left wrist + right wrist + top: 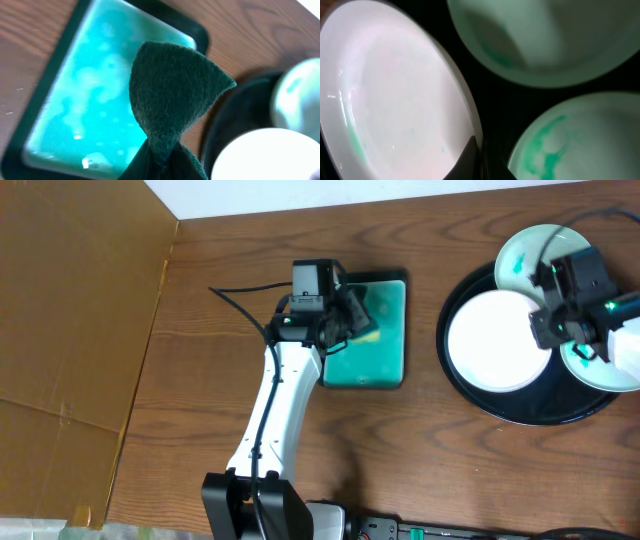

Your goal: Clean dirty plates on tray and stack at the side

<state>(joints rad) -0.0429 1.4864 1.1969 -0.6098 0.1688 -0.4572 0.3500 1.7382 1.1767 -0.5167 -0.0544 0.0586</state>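
Note:
The black tray (538,410) sits at the right with three white plates. The near-clean plate (495,342) lies at its left, a teal-smeared plate (525,255) at the top, and another smeared plate (622,360) at the right. My right gripper (556,330) is shut on the right rim of the near-clean plate (395,100), fingers (482,160) astride the rim. The smeared plates (540,40) (580,145) lie beside it. My left gripper (352,315) is shut on a dark green sponge (170,95), held above the teal dish (90,100).
The rectangular teal dish (382,365) with soapy liquid lies mid-table, left of the tray. Brown cardboard (70,300) covers the far left. A power strip (400,530) lies at the front edge. The tray (230,120) and the near-clean plate (270,155) show in the left wrist view.

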